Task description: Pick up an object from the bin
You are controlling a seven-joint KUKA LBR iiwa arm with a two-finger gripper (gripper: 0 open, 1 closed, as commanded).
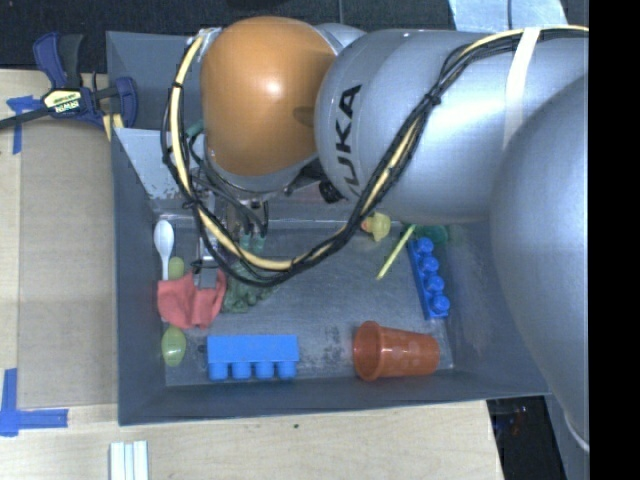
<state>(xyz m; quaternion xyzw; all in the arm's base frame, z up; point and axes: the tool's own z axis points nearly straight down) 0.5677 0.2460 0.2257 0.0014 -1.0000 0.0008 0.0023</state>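
Observation:
My gripper [228,230] hangs low over the left part of the bin, largely covered by the arm's orange dome and cables. Just below it lies a crumpled red cloth [188,302], with a dark green scrap [238,294] at its right side. A white spoon [164,242] lies to the left of the gripper, with a small green ball [177,266] at its lower end. I cannot make out anything held in the gripper.
A blue multi-stud brick [252,356] and a second green ball [173,344] lie along the front wall. An orange cup [393,351] lies on its side at the front right. A blue studded strip [430,274], a yellow-green stick [394,252] and a yellow lump [378,228] lie at the right.

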